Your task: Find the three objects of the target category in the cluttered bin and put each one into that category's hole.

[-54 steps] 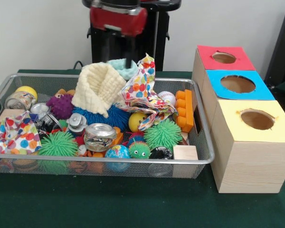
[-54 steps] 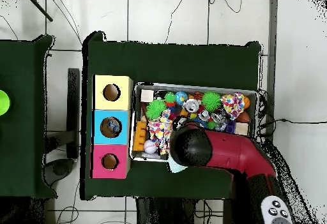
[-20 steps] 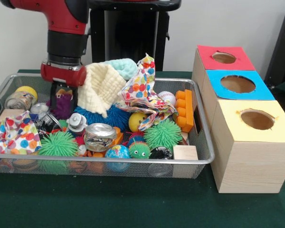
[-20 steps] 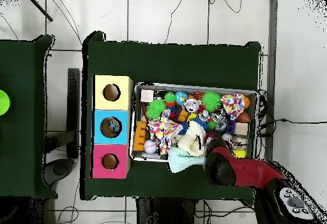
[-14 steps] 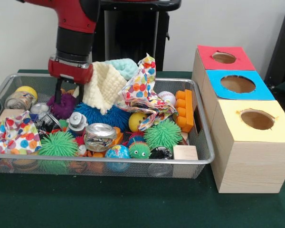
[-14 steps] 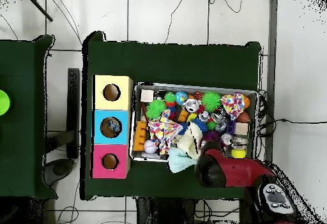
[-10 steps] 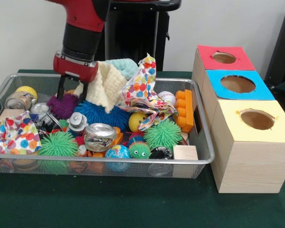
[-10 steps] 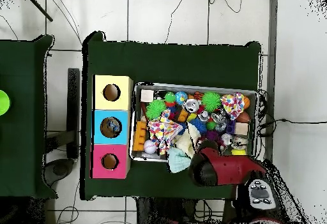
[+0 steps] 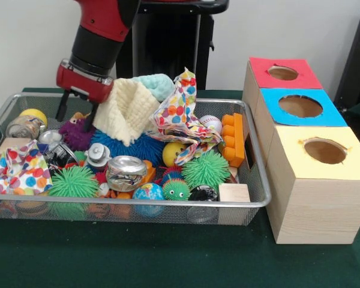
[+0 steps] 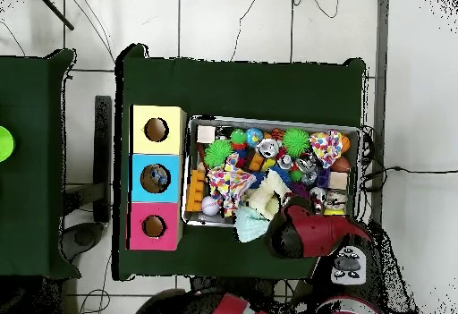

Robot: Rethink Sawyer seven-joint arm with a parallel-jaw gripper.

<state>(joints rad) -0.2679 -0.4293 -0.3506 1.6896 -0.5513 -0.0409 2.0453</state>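
The end effector hangs with its fingers spread and empty at the wire bin's far edge, just above a purple fuzzy toy and touching a cream knitted cloth. Three boxes with holes stand beside the bin.
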